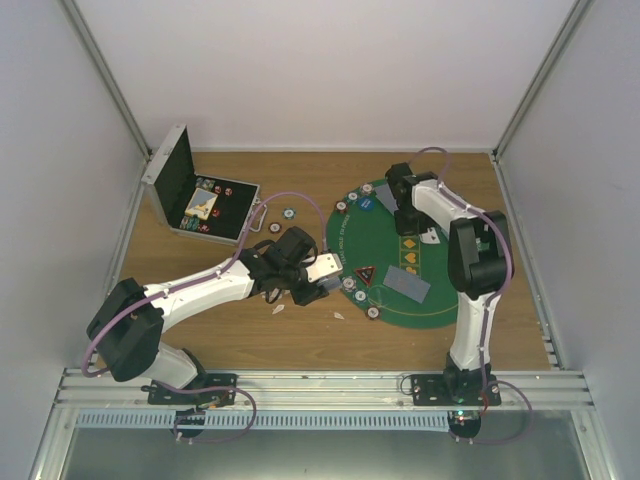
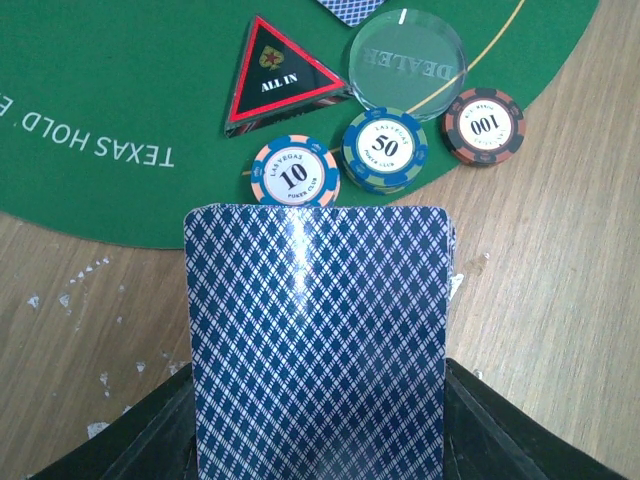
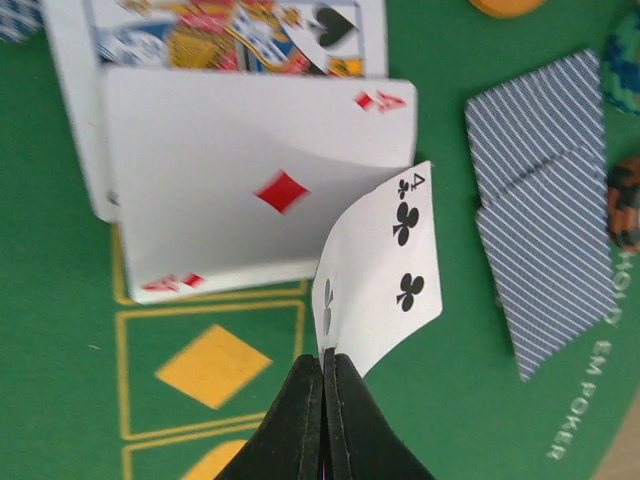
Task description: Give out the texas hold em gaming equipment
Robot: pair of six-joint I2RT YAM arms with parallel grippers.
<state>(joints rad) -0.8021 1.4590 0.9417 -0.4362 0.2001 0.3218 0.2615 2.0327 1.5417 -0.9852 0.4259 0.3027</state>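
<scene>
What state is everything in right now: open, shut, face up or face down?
Case, lid open.
Left tool, shut on blue-backed cards, backs showing.
Right tool, shut on four of clubs, bent, face showing.
Ace of diamonds, face up on the green mat.
Two blue-striped cards, face down, overlapping.

Light is soft and even, falling from above. The overhead view is bright but coarse, with only faint shadows on the counter (image 1: 300, 340). The left fingers (image 2: 520, 440) sit dark and soft-edged. The blue-backed card (image 2: 318, 340) between them carries a pale vertical glare streak, and the chips (image 2: 385, 150) beyond its far edge are sharp. Just past the right fingers (image 3: 295, 430) the four of clubs (image 3: 385, 270) is crisp. The ace of diamonds (image 3: 250, 190) beyond looks blurred, and the court card (image 3: 230, 30) farthest from them is smeared.
</scene>
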